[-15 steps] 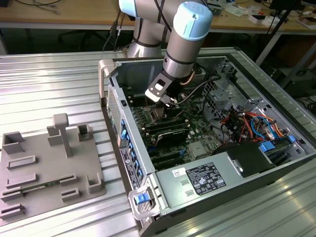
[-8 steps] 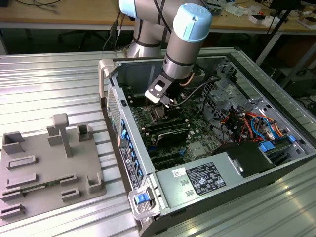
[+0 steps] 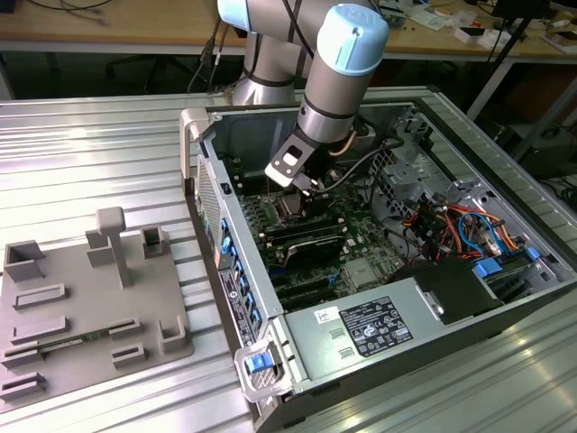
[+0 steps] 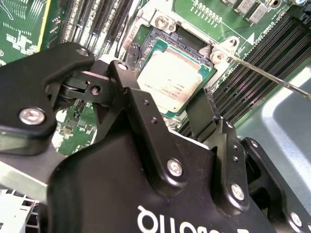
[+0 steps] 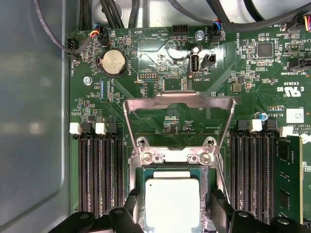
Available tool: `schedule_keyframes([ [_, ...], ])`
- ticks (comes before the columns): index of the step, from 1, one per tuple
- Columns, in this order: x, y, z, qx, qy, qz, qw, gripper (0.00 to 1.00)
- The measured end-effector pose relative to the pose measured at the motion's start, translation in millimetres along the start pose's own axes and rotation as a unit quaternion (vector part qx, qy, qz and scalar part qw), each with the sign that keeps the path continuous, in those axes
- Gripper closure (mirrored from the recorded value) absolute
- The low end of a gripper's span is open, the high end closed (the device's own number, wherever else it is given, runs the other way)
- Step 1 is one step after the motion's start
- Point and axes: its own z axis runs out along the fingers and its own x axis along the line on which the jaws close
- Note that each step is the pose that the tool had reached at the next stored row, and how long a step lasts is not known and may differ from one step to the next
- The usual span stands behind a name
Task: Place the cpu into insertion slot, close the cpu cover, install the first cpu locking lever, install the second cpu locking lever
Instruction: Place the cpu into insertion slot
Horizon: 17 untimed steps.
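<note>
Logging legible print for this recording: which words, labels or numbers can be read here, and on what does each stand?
No text can be quoted with confidence.
White lettering on the gripper housing, second wrist view: cut off at the edge, unreadable.
Print on the cpu top: too faint to read.
White markings on the motherboard: too small.
Sticker on the power supply: too small.

Work surface: ribbed silvery metal table (image 3: 108, 162). Two items lie directly on it. (1) Open computer case (image 3: 361, 347), on its side with the open face up. The pincer (image 3: 311, 189) hangs inside it, so the case lies below and all around the pincer. (2) Flat grey fixture plate (image 3: 54, 316) with raised blocks, posts and shallow slots, well apart from the pincer toward the exterior view's left. A strip of bare table separates plate and case.
</note>
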Motion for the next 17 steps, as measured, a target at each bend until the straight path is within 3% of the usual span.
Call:
schedule_keyframes([
  [3,-0.1,0.0,0.1,0.0001,-0.0003,0.0,1.0,0.33],
  [5,-0.1,0.0,0.1,0.0002,-0.0002,0.0,1.0,0.44],
  [17,-0.3,-1.1,0.3,0.0001,0.0,-0.001,1.0,0.44],
])
